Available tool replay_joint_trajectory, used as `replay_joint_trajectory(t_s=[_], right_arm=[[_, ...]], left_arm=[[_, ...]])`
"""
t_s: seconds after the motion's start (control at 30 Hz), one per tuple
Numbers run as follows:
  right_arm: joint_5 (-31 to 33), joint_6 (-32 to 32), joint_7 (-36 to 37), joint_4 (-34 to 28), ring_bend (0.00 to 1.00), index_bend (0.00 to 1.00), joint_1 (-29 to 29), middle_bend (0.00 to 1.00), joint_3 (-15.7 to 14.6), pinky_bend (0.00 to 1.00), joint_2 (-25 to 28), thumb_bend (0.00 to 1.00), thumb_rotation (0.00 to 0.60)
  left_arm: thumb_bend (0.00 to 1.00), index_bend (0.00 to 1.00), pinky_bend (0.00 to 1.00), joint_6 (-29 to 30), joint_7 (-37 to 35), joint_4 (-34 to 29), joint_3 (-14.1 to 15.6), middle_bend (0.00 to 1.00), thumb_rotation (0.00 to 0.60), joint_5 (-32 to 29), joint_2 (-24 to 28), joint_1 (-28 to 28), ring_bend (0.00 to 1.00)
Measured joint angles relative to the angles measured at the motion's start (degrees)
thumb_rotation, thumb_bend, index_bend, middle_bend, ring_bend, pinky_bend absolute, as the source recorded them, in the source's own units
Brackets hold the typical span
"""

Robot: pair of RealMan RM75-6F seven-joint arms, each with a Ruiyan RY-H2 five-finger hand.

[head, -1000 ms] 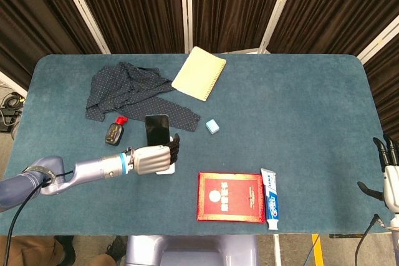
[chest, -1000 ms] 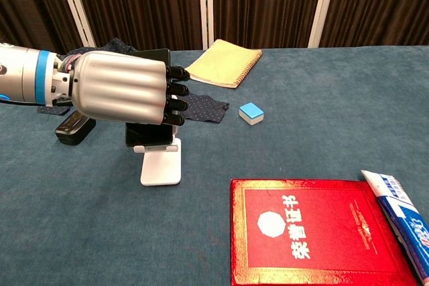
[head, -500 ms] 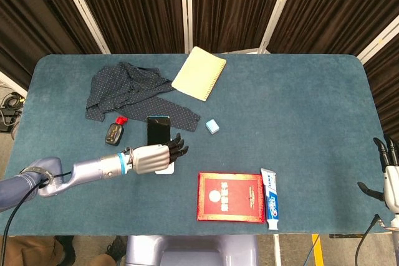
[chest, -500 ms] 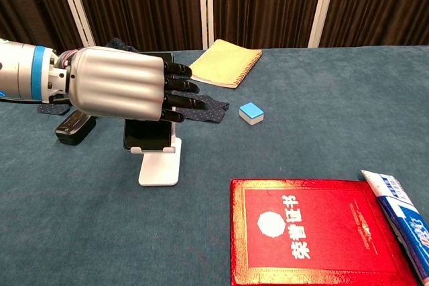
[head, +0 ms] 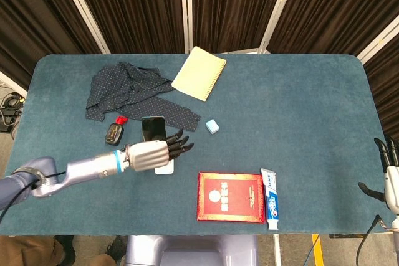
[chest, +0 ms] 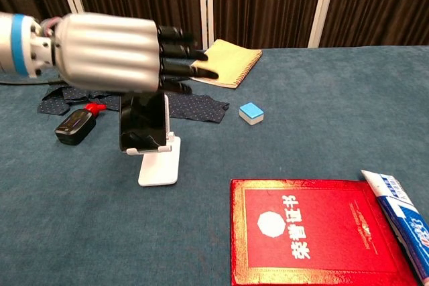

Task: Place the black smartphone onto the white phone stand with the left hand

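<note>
The black smartphone (chest: 142, 122) leans upright on the white phone stand (chest: 159, 165), its lower edge in the stand's lip. In the head view the smartphone (head: 153, 129) shows just above the stand (head: 165, 167). My left hand (chest: 107, 51) hovers above and in front of the phone's top, fingers stretched out straight and holding nothing. The head view shows this left hand (head: 153, 155) over the stand. My right hand (head: 391, 182) hangs at the table's right edge with its fingers apart and nothing in it.
A red book (chest: 315, 232) and a toothpaste tube (chest: 399, 212) lie to the right at the front. A blue block (chest: 251, 113), a yellow notebook (chest: 224, 63), a dotted dark cloth (head: 134, 91) and a small black bottle with a red cap (chest: 75, 125) surround the stand.
My left hand has let go of the phone, straightened its fingers and risen. The phone now leans on the stand by itself. The right hand has not moved.
</note>
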Motion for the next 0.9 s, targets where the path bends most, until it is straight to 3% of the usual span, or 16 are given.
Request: replay_joint_trajectory(t_s=[0.13,0.3,0.47,0.67,0.9], right_arm=[[-0.18,0.0,0.03,-0.17,0.0,0.0,-0.04,0.0,-0.13,0.0,0.07,0.0,0.6],[-0.77,0.34,-0.12,-0.43,0.0,0.0,-0.1,0.0,-0.29,0.0,0.11,0.0,0.6],[-1.14,0.4,-0.25,-0.6,0.0,0.0,-0.11,0.0,-0.49,0.0,0.09,0.0,0.6],[-1.31,0.5,-0.07,-0.73,0.0,0.0,-0.13,0.0,-0.52,0.0,0.14,0.0,0.6],[-1.59,0.63,-0.88,-0.9,0.0,0.0,-0.09,0.0,-0.66,0.0,-0.11,0.0,0.6]], left_arm=[[0.0,0.2,0.12,4.07,-0.78,-2.08,-1.1,0.0,0.6,-1.08,3.17,1.87,0.04],[0.0,0.11,0.07,9.15,-2.45,-3.4,-2.49,0.0,0.6,-3.65,4.77,5.29,0.0],[0.0,0.0,0.0,14.65,-5.63,-6.2,-4.2,0.0,0.6,-11.8,5.31,11.97,0.0],[0.0,0.0,0.0,21.73,-12.4,-14.11,-5.26,0.0,0.6,-25.21,6.66,23.72,0.0],[0.0,0.0,0.0,32.93,-23.4,-19.08,-2.92,0.0,0.6,-31.22,6.77,39.31,0.0]])
